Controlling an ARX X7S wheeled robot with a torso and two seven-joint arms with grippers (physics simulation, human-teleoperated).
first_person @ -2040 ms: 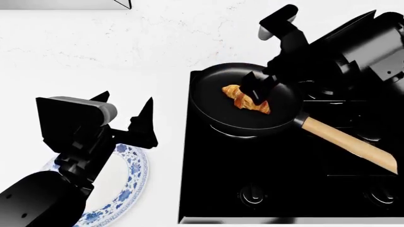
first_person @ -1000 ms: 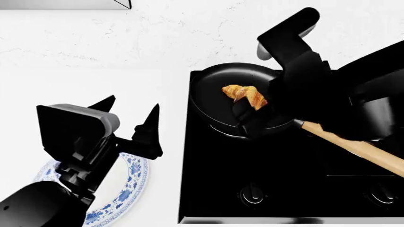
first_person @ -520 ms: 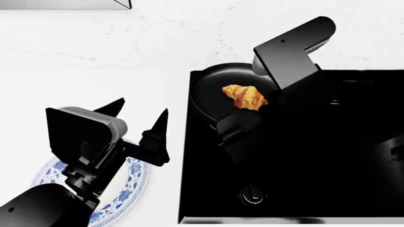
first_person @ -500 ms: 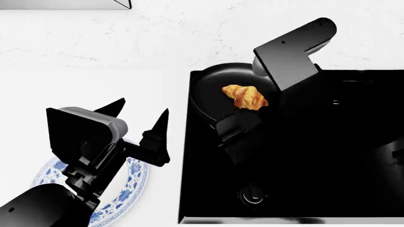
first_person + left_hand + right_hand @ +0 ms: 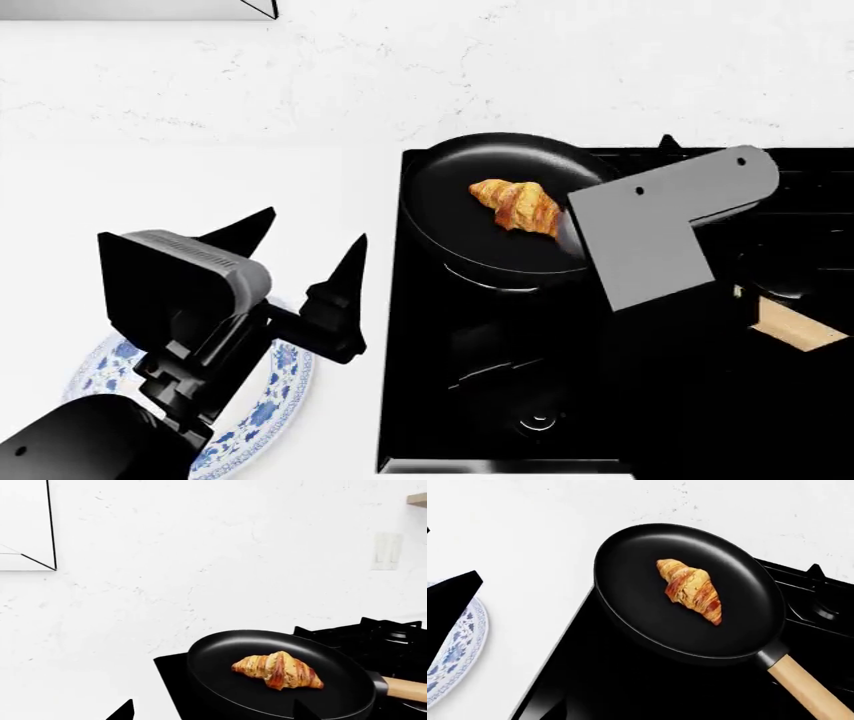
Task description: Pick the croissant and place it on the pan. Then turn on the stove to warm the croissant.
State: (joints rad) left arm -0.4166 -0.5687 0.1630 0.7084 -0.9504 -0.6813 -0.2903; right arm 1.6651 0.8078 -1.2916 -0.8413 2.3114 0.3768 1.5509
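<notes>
The croissant [image 5: 518, 207] is seated inside the pan [image 5: 454, 225] on the stove [image 5: 427, 400]. The left gripper [image 5: 310, 268] is spread, empty. The right gripper's jaw state cannot be determined.

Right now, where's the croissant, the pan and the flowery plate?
croissant [image 5: 690, 589]: right wrist view, on its ridged middle.
pan [image 5: 627, 595]: right wrist view, on bare black floor.
plate [image 5: 274, 395]: head view, on its blue floral rim.
</notes>
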